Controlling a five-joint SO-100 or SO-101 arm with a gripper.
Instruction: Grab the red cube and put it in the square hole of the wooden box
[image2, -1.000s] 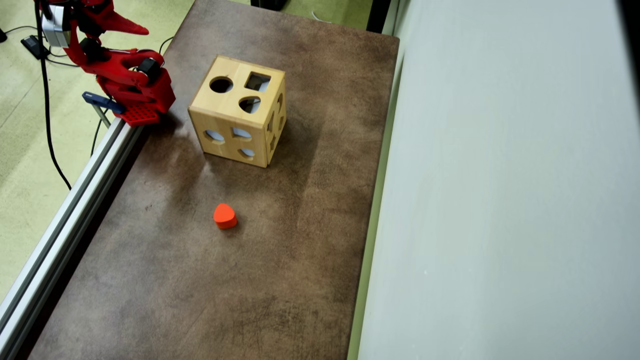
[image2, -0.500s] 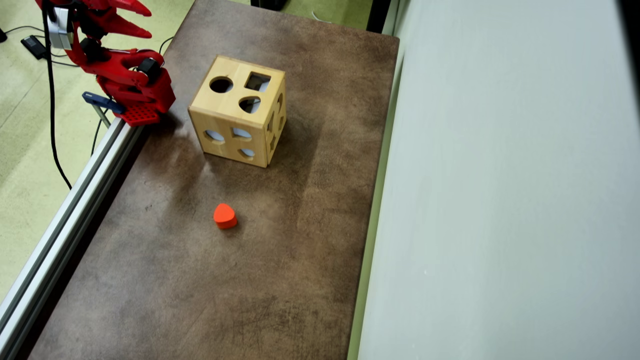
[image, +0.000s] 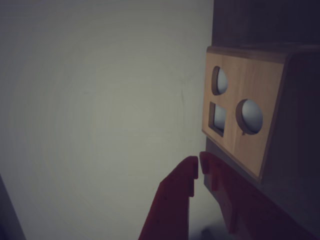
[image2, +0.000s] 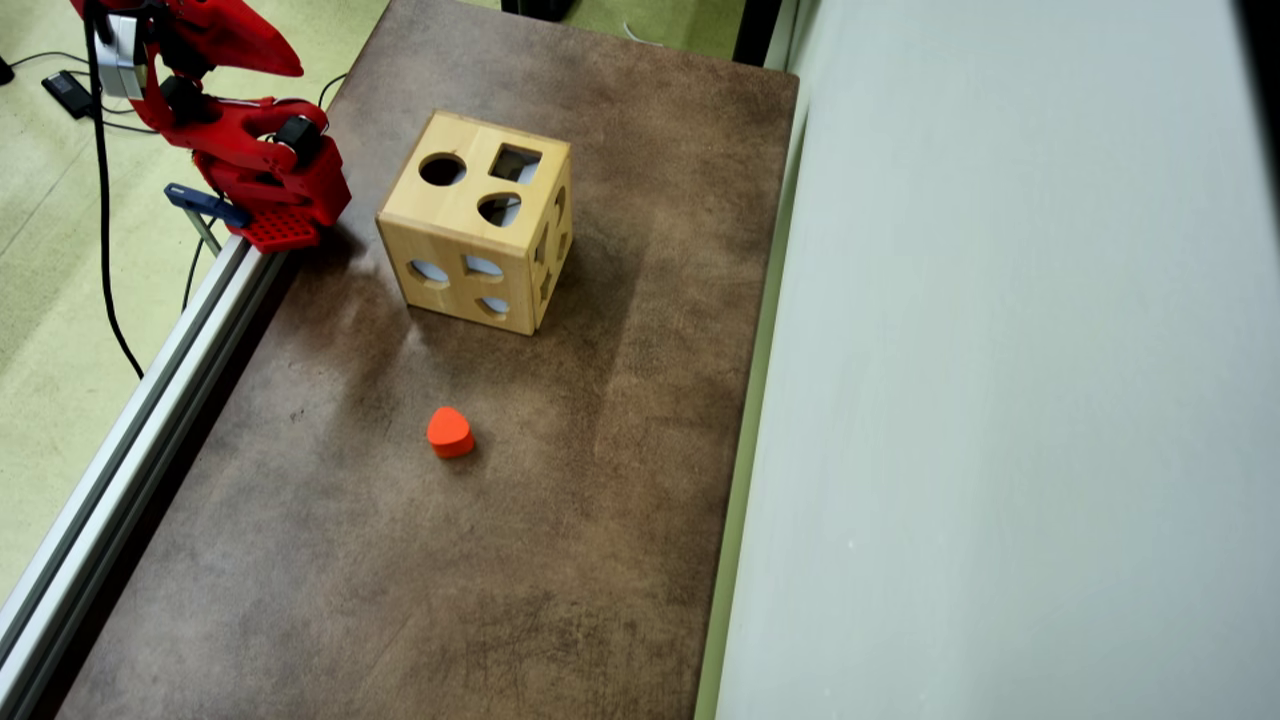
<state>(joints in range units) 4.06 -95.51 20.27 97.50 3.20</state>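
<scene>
The wooden box (image2: 476, 221) stands on the brown bench (image2: 420, 560) toward its far end, well clear of the edges. Its top face carries the square hole (image2: 515, 163), a round hole (image2: 442, 169) and a rounded-triangle hole (image2: 499, 209); further cutouts show on the side faces. An orange rounded block (image2: 449, 432) lies alone on the bench nearer the camera, well apart from the box. The red cube is not visible in either view.

The red arm base (image2: 270, 185) is clamped at the bench's left edge beside an aluminium rail (image2: 130, 450), just left of the box. A pale wall panel (image2: 1000, 400) borders the bench's right edge. Broad bare bench surface lies around the orange block and nearer the camera.

The gripper (image: 198, 166) is raised off the bench at the overhead view's top left; in the wrist view its fingertips are nearly touching, with nothing between them.
</scene>
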